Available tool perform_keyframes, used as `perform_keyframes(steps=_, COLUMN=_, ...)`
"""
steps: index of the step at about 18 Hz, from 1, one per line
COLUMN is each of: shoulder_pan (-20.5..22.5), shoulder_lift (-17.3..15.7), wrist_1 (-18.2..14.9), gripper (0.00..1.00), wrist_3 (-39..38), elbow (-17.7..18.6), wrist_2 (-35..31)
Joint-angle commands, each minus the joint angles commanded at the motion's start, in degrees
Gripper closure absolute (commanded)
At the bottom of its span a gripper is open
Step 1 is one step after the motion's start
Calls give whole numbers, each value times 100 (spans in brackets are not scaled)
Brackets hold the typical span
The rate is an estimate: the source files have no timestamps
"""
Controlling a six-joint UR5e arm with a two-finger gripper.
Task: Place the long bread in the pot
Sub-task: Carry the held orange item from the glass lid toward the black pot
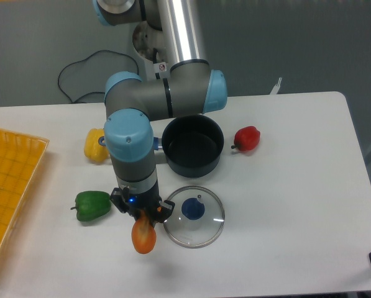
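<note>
The long bread [143, 236] is a glossy orange oval loaf. It hangs end-down from my gripper [143, 217], which is shut on its upper end, near the table's front. The pot [192, 145] is round and dark, standing behind and to the right of the gripper. Its blue handle is mostly hidden behind my arm. The pot's inside looks empty.
A glass lid with a blue knob [194, 216] lies just right of the gripper. A green pepper [92, 205] lies to its left. A yellow pepper [96, 144] and a red pepper [247, 138] flank the pot. A yellow tray [8, 186] is at the left edge.
</note>
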State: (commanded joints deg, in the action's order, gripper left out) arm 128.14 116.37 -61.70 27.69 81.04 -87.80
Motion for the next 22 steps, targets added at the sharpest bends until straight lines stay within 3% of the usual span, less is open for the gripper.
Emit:
perform_keyframes(steps=9, shoulder_pan=184, shoulder_lift=-255, wrist_1=9, gripper=60, wrist_3=9, elbow=53, wrist_2=18)
perform_keyframes(steps=22, shoulder_pan=589, shoulder_lift=-589, wrist_1=-35, gripper=60, wrist_3=308, elbow=141, wrist_2=597)
